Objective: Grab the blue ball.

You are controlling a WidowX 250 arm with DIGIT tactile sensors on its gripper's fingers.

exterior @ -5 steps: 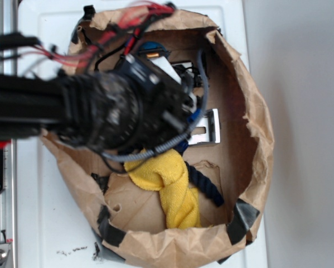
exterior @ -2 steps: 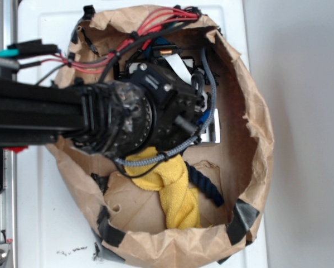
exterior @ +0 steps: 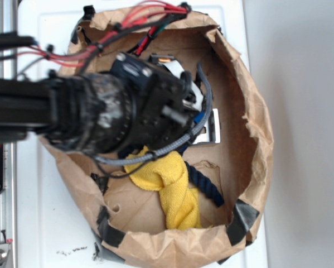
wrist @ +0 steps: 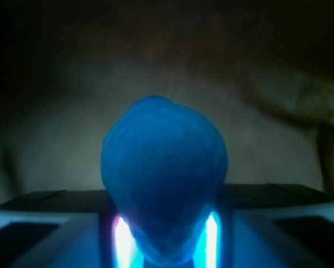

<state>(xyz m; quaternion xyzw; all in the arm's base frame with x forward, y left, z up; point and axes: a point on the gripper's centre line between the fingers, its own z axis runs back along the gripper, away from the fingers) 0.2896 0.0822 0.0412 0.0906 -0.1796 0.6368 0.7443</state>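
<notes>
Over paper-lined basket (exterior: 250, 111), arm (exterior: 22, 114) reaches horizontally from left; end effector (wrist: 164, 245) pinching blue ball (wrist: 164, 178).

No text, label, brand, number or sign can be read in either view. The black robot arm housing (exterior: 105, 114) and the crumpled brown paper bag (exterior: 250, 111) show no legible markings in the exterior view. The dim wrist view shows no lettering on the round blue ball (wrist: 164, 178).

The crumpled brown paper bag (exterior: 256, 134) holds a yellow cloth (exterior: 172, 190) near its bottom edge, a dark navy rope (exterior: 207, 185) just right of it, and a metal bracket (exterior: 209, 129) above.
</notes>
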